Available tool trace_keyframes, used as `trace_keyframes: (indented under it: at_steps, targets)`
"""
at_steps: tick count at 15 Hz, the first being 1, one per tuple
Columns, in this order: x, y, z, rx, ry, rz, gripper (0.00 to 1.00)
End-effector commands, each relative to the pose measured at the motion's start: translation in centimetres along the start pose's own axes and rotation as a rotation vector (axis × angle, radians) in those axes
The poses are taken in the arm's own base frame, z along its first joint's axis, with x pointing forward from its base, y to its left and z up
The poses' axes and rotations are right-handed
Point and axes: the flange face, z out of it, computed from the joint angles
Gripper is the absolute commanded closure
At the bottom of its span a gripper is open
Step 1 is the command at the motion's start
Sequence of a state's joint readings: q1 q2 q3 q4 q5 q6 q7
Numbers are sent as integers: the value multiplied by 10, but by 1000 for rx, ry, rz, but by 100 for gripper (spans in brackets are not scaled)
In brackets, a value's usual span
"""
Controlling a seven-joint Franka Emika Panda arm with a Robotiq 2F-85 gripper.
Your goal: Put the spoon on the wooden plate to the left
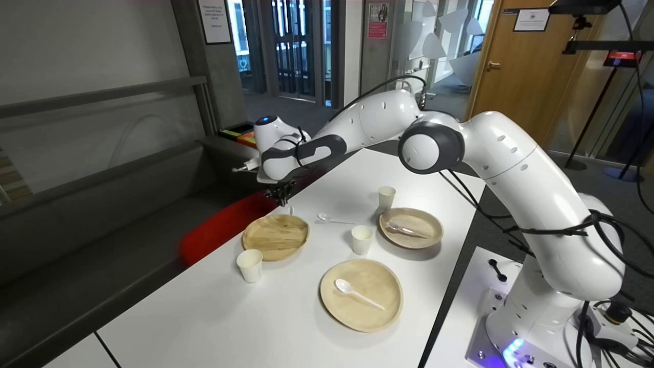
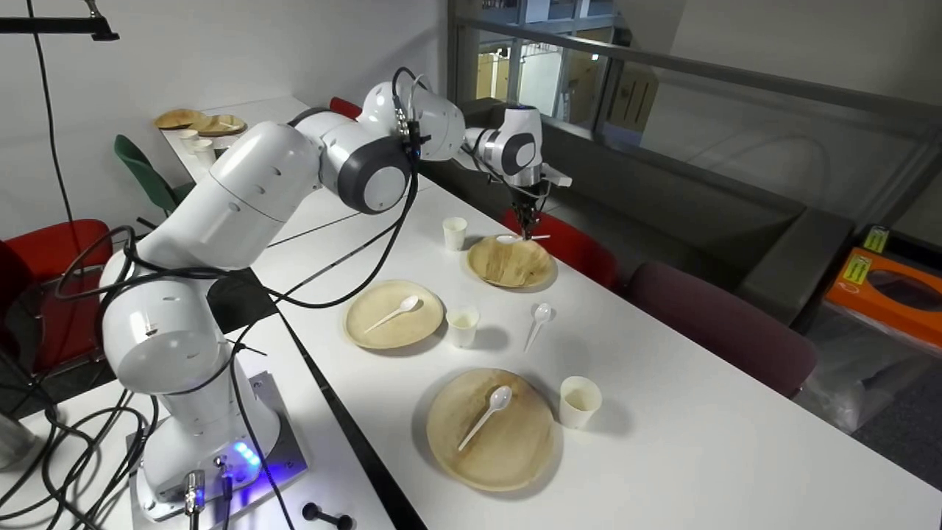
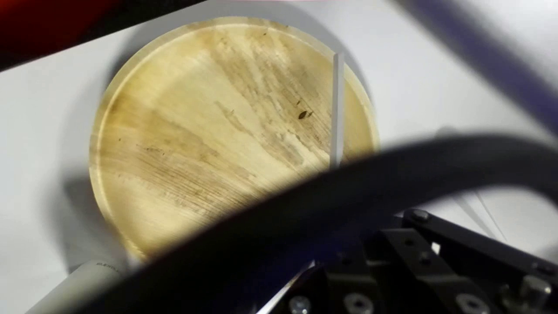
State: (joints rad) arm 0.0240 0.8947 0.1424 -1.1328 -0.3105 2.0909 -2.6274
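The small white spoon [image 2: 509, 239] lies crosswise at the fingertips of my gripper [image 2: 527, 232], which is shut on it. In the wrist view the handle of this spoon [image 3: 338, 109] runs across the right part of the wooden plate [image 3: 187, 122]. The plate is round, pale and brown-streaked, with a low rim and nothing resting on it. Both exterior views show the gripper [image 1: 282, 202] with the spoon raised above the plate [image 1: 276, 240], towards its chair-side rim. A black cable [image 3: 305, 218] covers my fingertips and the rest of the spoon in the wrist view.
A paper cup [image 1: 249, 266] stands close beside the plate; two more cups [image 1: 361, 240] are farther off. Two other wooden dishes [image 1: 378, 278] each hold a white spoon. Another white spoon [image 2: 539, 316] lies loose on the table. A red chair [image 2: 581, 246] is behind the table edge.
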Motion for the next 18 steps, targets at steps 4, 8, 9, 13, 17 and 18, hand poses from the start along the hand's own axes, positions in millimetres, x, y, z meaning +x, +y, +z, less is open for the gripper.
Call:
trace_keyframes:
  at_steps: [4, 8, 9, 13, 17, 18]
  targets:
    - [30, 67, 3, -88, -4, -200, 99]
    - [37, 70, -2, -145, -12, -264, 99]
    - [28, 57, -11, -143, -33, -244, 99]
    - [4, 5, -44, -136, -80, -183, 99]
    - [-1, -7, -63, -139, -117, -187, 99]
    - [2, -2, -63, -155, -111, -199, 99]
